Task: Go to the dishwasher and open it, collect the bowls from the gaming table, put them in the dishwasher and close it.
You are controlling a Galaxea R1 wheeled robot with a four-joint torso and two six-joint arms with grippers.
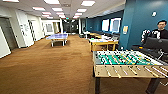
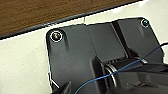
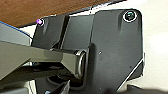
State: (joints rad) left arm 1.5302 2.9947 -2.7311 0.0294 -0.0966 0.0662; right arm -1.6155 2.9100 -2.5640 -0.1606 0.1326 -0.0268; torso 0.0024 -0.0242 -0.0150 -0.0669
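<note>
Standing in this big open office space, looking out over the brown carpet (image 1: 50, 67). I honestly can't tell whether the left gripper or the right gripper is open or closed. Both wrist cameras mostly catch the robot's own dark plate and jointed bar. Under them is a pale surface (image 2: 22, 62) with a dark edge and a strip of brown beyond it. A thin blue cable (image 2: 100, 78) loops across the plate on the left arm's side.

The work table (image 1: 103, 42), the white-topped one with the bright yellow edge, is well away from both grippers. It sits ahead and off to the robot's right, past the foosball table (image 1: 125, 61). There's some stuff on top of it, including a greenish bit near its far left end. It's too small and blurry for me to say if that's one of the bowls. No dishwasher that I can pick out from here either.

The foosball table is the thing nearest the arms, close on the right, with its green field and rods plain to see. A person (image 1: 160, 31) stands behind it against the teal wall (image 1: 140, 22). A blue ping-pong table (image 1: 58, 37) sits further down the room on the left.
</note>
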